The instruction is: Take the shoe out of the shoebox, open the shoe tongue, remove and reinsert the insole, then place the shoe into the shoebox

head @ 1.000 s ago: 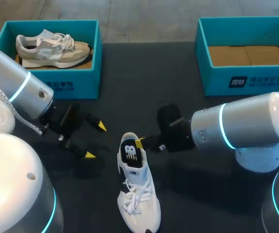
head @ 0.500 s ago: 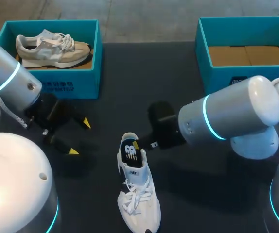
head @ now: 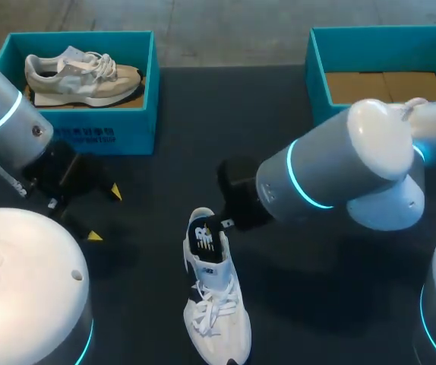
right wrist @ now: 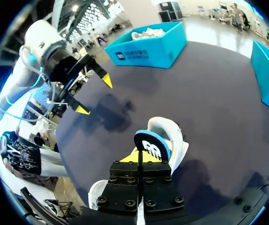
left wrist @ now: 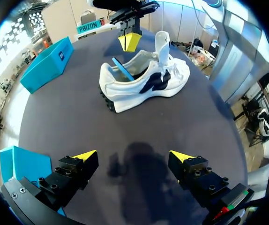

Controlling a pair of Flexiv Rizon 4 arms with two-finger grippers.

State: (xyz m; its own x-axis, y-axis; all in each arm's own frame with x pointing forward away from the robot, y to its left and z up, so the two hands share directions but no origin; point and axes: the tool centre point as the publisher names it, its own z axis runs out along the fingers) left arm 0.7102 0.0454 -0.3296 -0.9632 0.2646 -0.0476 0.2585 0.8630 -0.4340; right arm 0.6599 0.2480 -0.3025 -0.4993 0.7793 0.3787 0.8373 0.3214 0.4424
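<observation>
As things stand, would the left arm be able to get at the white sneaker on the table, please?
Probably yes. The left pincer is open, with only bare table between it and the white sneaker. The right pincer crowds the heel by the raised insole, so the side looks freer.

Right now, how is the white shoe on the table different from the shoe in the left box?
The white shoe stands on the table; the beige shoe lies inside the blue box. The white shoe's insole sticks up from its heel, close to the right end effector; the beige shoe is untouched. Both are laced sneakers.
</observation>
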